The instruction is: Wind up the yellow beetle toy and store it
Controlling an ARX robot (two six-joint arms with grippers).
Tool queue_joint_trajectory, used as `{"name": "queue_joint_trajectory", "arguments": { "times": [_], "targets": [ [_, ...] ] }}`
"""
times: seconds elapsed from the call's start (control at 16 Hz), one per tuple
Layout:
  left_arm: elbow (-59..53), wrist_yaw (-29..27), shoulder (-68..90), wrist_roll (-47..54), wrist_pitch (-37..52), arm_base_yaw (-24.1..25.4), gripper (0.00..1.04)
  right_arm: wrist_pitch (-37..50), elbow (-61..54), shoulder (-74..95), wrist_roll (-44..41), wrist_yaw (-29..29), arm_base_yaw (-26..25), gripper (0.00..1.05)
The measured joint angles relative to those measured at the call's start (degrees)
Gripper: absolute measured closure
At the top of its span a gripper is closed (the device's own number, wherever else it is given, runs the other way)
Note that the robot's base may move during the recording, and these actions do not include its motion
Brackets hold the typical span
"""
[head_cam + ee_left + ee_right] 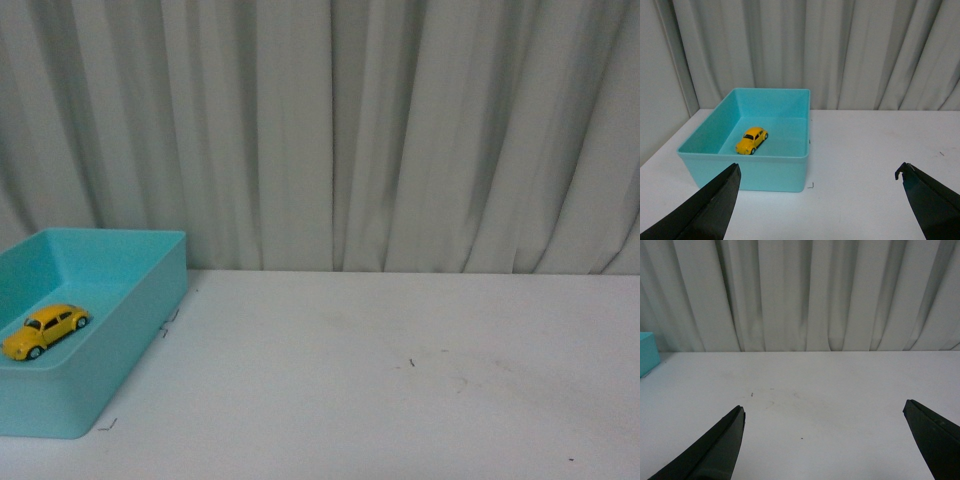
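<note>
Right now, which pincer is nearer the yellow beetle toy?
Left. The left pincer looks onto the yellow beetle toy inside the teal bin; the right pincer sees only the bin's edge.

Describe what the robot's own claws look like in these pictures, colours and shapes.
Only the fingertips show, in the two wrist views. The left claw has two matte black fingers that taper to blunt wedge tips; one tip carries a small hooked notch. The right claw looks the same: two plain black tapering fingers. No cables, labels or markings are visible, and the front view shows no arm.
</note>
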State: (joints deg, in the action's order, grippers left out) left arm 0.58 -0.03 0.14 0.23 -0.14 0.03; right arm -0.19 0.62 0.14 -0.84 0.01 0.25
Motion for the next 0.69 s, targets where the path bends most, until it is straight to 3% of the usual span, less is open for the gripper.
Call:
{"name": "queue_joint_trajectory", "arguments": {
  "times": [0.69],
  "targets": [
    [0.00,0.00,0.00,-0.02,0.02,0.00,0.07,0.00,0.00,0.00,0.00,0.00,0.00,0.07]
  ]
}}
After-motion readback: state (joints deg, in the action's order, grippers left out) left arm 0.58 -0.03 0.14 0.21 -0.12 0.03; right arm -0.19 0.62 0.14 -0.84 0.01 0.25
